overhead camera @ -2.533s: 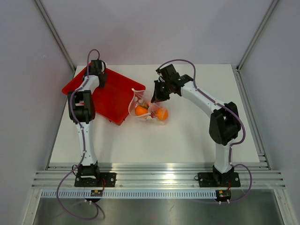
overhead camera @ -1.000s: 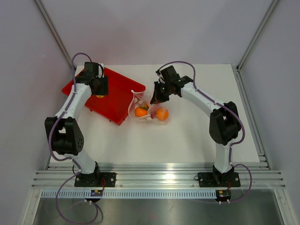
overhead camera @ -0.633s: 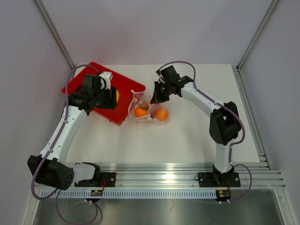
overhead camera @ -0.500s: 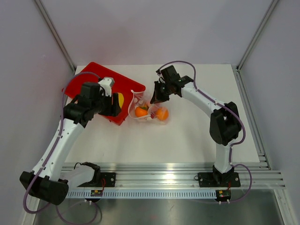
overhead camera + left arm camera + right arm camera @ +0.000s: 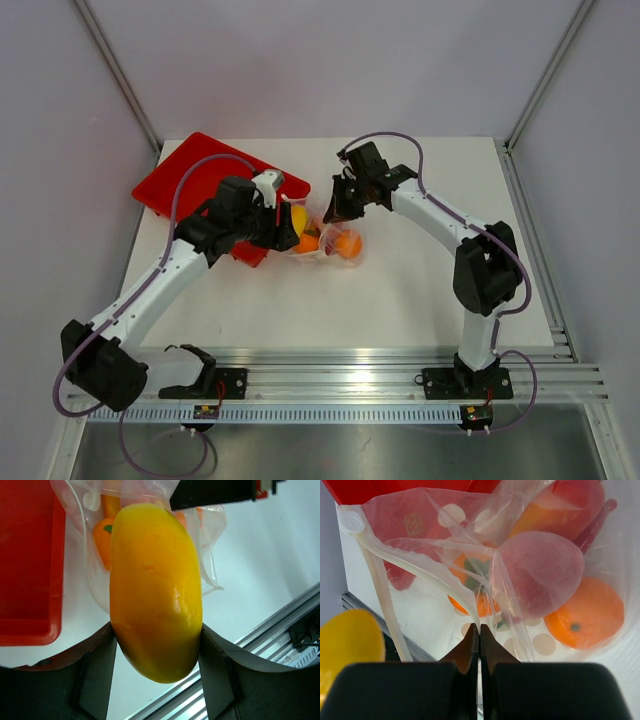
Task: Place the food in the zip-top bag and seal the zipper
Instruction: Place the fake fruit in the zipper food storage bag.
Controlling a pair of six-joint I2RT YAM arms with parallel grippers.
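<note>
We see the left arm stretched forward past the red tray (image 5: 190,180), the left gripper (image 5: 285,222) partly open and clamped around the yellow-orange oval piece (image 5: 156,590), just beside the mouth of the zip-top bag (image 5: 325,240). The right arm bends inward, the right gripper (image 5: 480,632) pinched tight on the bag's rim.

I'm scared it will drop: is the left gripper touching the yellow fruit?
Touching. The left wrist view shows the left gripper clamping the yellow fruit, one finger against each side.
</note>
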